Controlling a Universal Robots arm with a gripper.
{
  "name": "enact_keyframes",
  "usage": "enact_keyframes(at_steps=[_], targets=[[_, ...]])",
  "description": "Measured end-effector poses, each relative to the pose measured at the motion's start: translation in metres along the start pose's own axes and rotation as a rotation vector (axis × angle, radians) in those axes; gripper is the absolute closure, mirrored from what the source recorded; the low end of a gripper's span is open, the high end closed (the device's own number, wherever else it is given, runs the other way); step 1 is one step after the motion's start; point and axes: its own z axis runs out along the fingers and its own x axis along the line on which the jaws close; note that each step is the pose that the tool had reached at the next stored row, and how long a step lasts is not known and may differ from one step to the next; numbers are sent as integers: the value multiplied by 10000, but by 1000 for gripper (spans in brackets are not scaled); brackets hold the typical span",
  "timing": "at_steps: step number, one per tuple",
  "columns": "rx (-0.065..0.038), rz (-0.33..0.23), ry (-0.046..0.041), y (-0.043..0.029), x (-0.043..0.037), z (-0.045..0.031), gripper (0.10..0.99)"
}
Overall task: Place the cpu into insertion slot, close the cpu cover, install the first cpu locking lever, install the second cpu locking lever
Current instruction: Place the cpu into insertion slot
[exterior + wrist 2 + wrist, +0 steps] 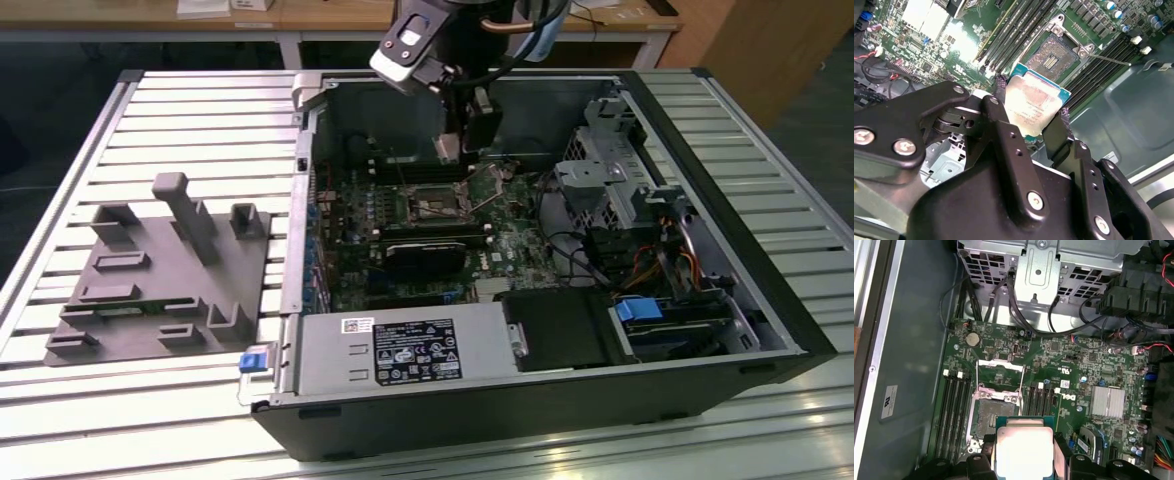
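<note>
**Fingers pinching cpu, socket open**

Fingers [1059,132] are closed down to the width of the cpu [1036,105], one dark pad on each of two opposite edges. I see the chip flat between them, silvery top facing the cameras, green rim showing. The gripper [1024,450] has nothing else in it. In both wrist views the cpu hangs clear of the board [1074,365], just beside the socket [996,412] and not seated in it.

Socket is bare, and I can see the contact field inside its metal surround. The cover [1000,363] stands swung open on the side of the socket away from the cpu, with green board showing through its square cut-out. In the second wrist view a thin lever [1110,60] sticks out from one socket corner, across the RAM slots [1019,30]. I can't tell where the other lever sits.

Further out on the board there are black RAM slots on both sides of the socket, a small silver heatsink [1108,401], and black cables [1019,315] running up to a perforated metal cage.

In the exterior view the arm drops into the open case [534,400] near its far wall, with the cpu above the board and the socket below it, a little nearer the camera. The case lies on its side on a slatted metal table [200,110]. A grey fixture [160,270] with posts and slots sits on the table just beside the case, on the exterior view's left.
</note>
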Motion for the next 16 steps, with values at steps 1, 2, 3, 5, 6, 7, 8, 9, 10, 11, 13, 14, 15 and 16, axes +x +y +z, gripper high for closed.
enact_keyframes(at_steps=[1, 2, 3, 5, 6, 7, 8, 9, 10, 11, 13, 14, 15, 16], targets=[[2, 28, -2, 0, 0, 2, 545], [4, 58, -4, 0, 0, 4, 545], [5, 86, -5, -1, 0, 6, 545], [9, 144, -10, -1, 0, 10, 545], [10, 172, -12, -1, 0, 12, 545], [11, 201, -14, -1, 0, 13, 545], [11, 229, -16, -1, 0, 15, 545], [14, 302, -21, -1, 0, 19, 545], [14, 330, -23, -1, 0, 21, 545], [15, 358, -25, -2, 0, 22, 545], [16, 414, -30, -2, 0, 26, 545], [17, 443, -31, -2, 0, 28, 545], [19, 472, -33, -2, 0, 29, 545], [20, 498, -36, -2, 0, 30, 545]])
